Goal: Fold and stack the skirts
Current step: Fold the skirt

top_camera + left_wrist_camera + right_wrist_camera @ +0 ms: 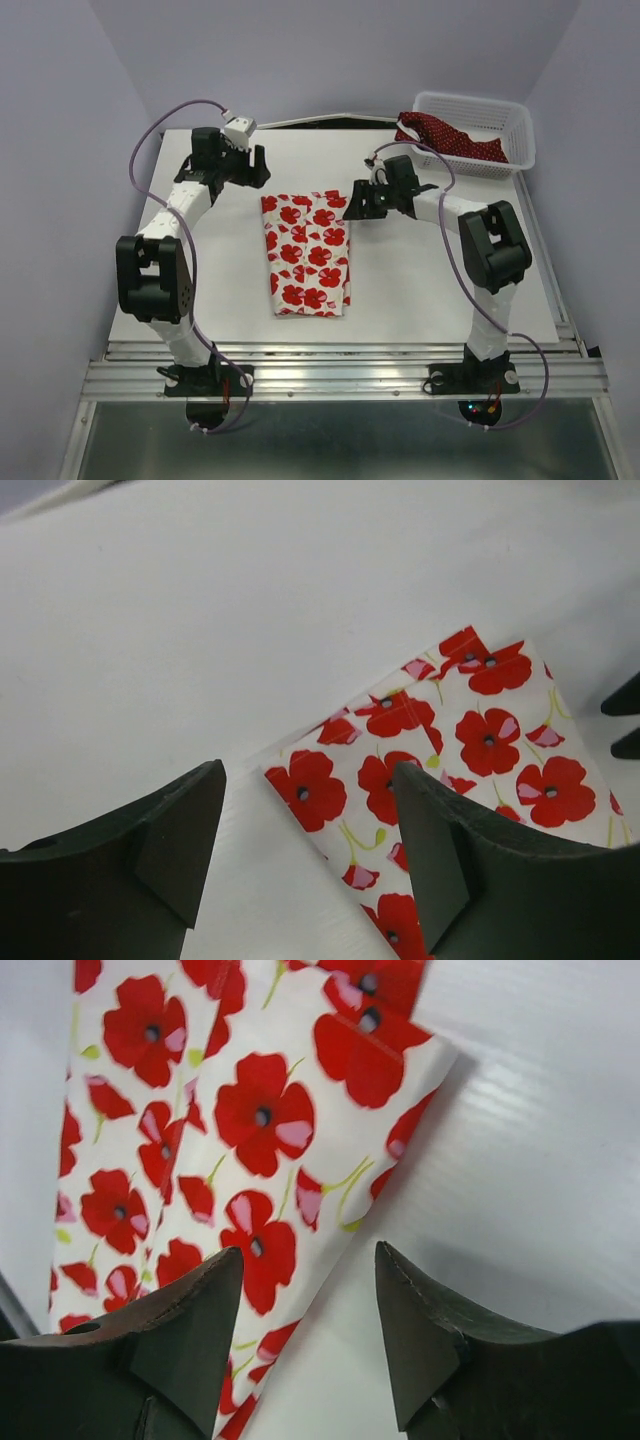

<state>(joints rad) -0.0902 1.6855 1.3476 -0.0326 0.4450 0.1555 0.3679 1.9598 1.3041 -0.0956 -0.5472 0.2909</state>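
Top external view: 2 skirts, 1 folded flat, 1 in a basket.
My white table carries the poppy skirt at its middle. The white basket at the far right corner holds the dark red skirt. My left gripper and right gripper flank the poppy skirt's far edge, jaws spread, empty.

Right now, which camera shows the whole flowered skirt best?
The top external view: the flowered skirt lies folded on the table, every edge visible. The left wrist view catches only two corners; the right wrist view, one corner and folded layers up close.
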